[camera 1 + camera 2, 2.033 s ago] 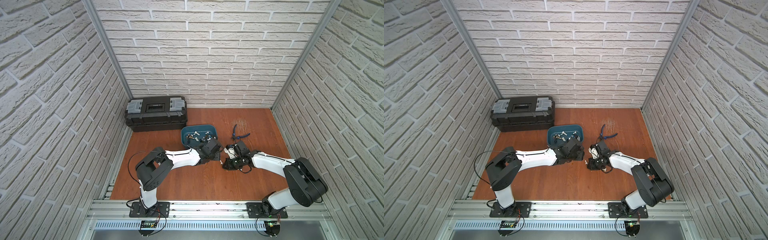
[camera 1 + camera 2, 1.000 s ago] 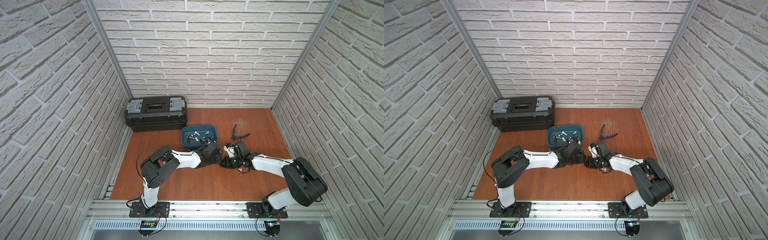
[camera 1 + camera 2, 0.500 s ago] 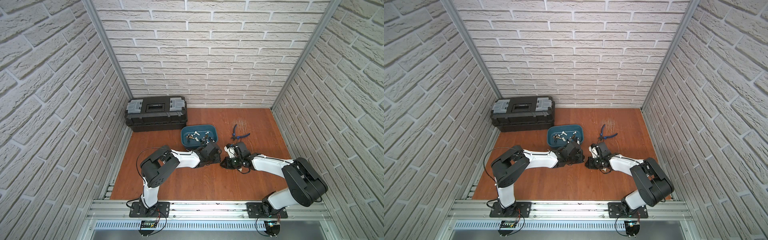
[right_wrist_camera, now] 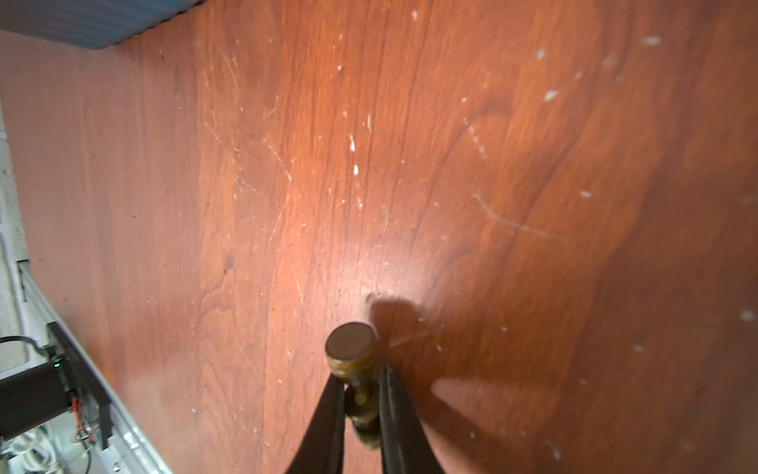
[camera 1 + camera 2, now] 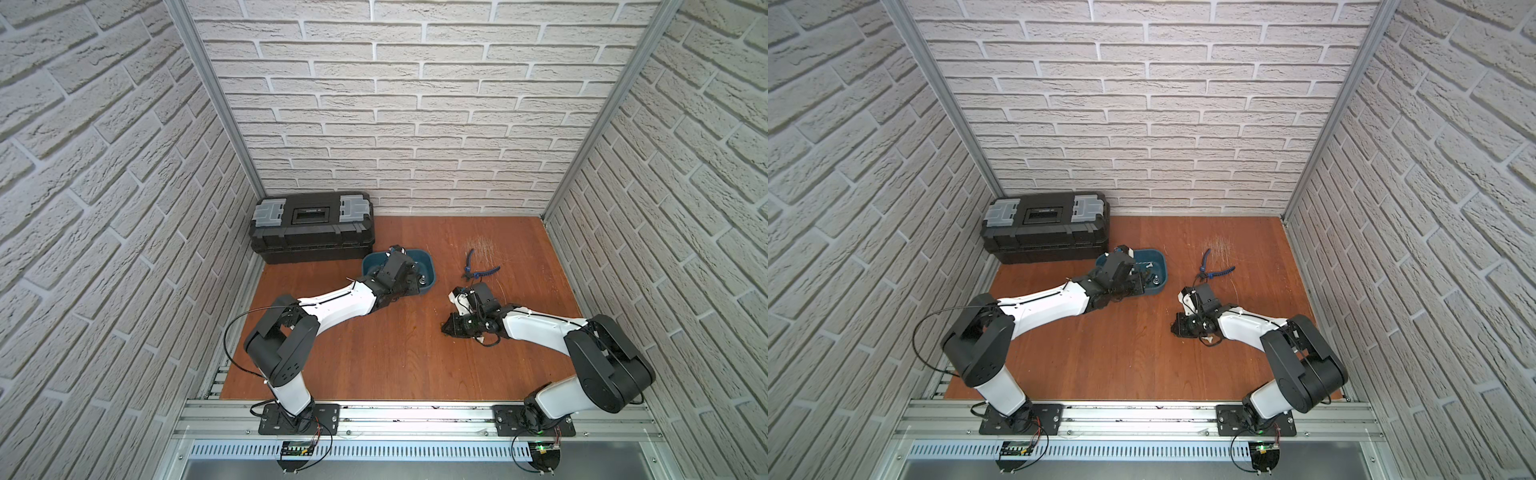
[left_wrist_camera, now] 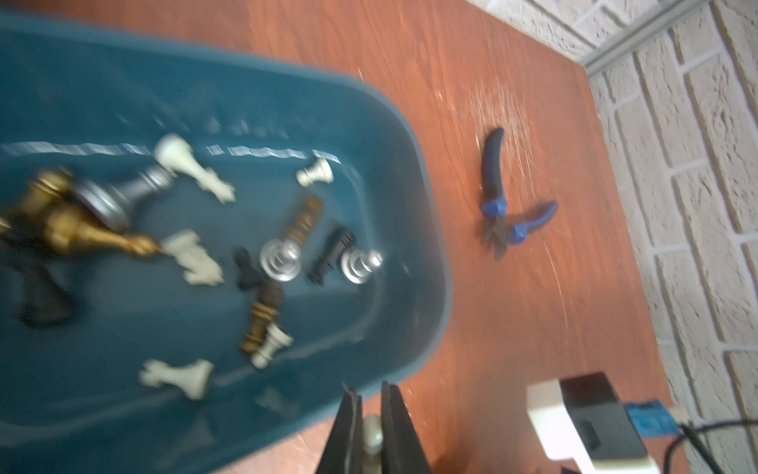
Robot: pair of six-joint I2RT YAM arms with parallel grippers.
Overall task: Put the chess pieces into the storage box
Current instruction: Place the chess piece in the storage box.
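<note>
- table (image 5: 395,357): red-brown wood surface with pale scratches, walled on three sides by white brick panels.
- black toolbox (image 5: 311,232): grey latches, lid down, in the far left corner of the table against the back wall.
- left arm (image 5: 340,301): reaches forward to the storage box, with its wrist above the near part of the box.
- right arm (image 5: 536,328): stretched low toward the middle of the table, well apart from the box.
- storage box (image 5: 1160,272): open teal tub, just in front of the right end of the toolbox.
- blue-handled pliers (image 5: 478,270): handles spread, flat on the table to the right of the box and apart from it.
- chess pieces (image 6: 190,168): about a dozen in white, black, gold and silver, tumbled on the box floor; blur hides finer detail.
- left fingers (image 6: 346,431): clenched on a small white piece (image 6: 372,429), at a rounded corner of the box rim.
- right fingers (image 4: 330,422): grasping the stem of a gold-brown piece (image 4: 350,349), whose round base juts past the tips, just above bare table.
</note>
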